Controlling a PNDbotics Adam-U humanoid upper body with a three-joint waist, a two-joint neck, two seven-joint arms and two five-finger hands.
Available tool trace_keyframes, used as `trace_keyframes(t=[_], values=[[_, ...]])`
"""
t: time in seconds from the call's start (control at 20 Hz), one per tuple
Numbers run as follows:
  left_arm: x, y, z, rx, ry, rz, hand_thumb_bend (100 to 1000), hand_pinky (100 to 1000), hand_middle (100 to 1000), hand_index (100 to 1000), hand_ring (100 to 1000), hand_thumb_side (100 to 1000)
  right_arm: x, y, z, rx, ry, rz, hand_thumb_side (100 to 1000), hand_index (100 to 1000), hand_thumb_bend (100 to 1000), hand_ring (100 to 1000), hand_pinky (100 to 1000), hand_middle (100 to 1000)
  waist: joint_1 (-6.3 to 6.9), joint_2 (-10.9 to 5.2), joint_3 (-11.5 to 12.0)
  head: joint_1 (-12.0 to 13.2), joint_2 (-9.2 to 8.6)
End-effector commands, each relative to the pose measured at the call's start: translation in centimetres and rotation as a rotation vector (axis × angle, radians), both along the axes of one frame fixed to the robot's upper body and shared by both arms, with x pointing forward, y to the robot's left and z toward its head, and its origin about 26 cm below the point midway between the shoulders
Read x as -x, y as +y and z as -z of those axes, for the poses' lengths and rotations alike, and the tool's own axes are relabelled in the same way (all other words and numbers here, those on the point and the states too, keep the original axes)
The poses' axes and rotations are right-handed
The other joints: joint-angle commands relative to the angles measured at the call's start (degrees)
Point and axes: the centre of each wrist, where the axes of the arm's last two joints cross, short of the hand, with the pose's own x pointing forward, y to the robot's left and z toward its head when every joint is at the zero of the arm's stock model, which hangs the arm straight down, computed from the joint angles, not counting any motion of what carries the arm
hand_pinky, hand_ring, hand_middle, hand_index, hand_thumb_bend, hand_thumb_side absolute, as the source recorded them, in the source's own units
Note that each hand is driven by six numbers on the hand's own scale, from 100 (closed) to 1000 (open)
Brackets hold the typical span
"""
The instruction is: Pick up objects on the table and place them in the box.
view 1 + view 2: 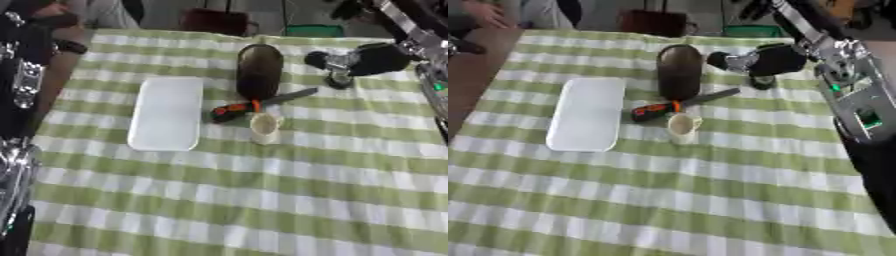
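Note:
A white oblong box (166, 112) lies flat on the green-and-white checked cloth, left of centre. Right of it lies a dark brown cylinder (259, 70). Below that is a tool with an orange-and-black handle and a grey blade (254, 106). A small cream cup (264, 126) stands just in front of the tool. My right hand (770, 59) reaches in from the upper right, in line with a small dark object (761, 81) standing on the cloth. Whether the hand touches that object is unclear. Only silver and black parts of my left arm (19, 85) show, at the left edge.
The checked table (675, 200) stretches wide toward me. Beyond its far edge stand a dark red thing (214, 21) and a green thing (313, 30). My right arm's silver links (859, 100) hang over the table's right side.

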Motion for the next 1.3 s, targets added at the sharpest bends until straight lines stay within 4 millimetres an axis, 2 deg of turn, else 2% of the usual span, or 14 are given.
trace_keyframes(t=[0.05, 0.3, 0.55, 0.8, 1.1, 1.3], values=[[0.1, 0.1, -0.7, -0.007, -0.024, 0.004, 533, 622, 904, 855, 782, 763, -0.8, -0.1, -1.3, 0.028, 0.009, -0.043, 451, 933, 702, 768, 749, 855, -0.03, -1.40, 0.5, -0.4, 0.01], [0.1, -0.3, -0.6, -0.010, -0.021, 0.026, 534, 622, 904, 855, 782, 766, -3.0, -0.4, -1.6, 0.060, 0.082, -0.047, 445, 942, 713, 809, 781, 883, -0.22, -1.56, 2.5, -1.3, -0.19], [0.1, -0.4, -0.7, -0.008, -0.022, 0.037, 535, 622, 904, 855, 781, 765, -5.0, -0.4, -0.9, 0.095, 0.122, -0.038, 444, 972, 751, 844, 816, 914, -0.34, -1.52, 4.0, -1.8, -0.37], [0.1, -1.0, -1.1, -0.005, -0.035, 0.068, 541, 623, 903, 856, 781, 760, -7.0, -0.1, 0.0, 0.209, 0.216, -0.006, 449, 987, 788, 875, 848, 930, -0.48, -1.44, 6.8, -2.9, -0.82], [0.2, -1.6, -1.5, 0.001, -0.048, 0.098, 545, 624, 902, 856, 781, 756, -8.1, -0.8, 0.7, 0.301, 0.244, 0.049, 448, 988, 807, 896, 879, 934, -0.58, -1.13, 9.5, -3.4, -1.38], [0.3, -1.7, -1.7, 0.004, -0.056, 0.106, 546, 624, 902, 855, 781, 756, -8.2, -0.7, 0.9, 0.358, 0.218, 0.073, 458, 987, 806, 903, 897, 935, -0.53, -0.76, 10.2, -3.5, -1.42]])
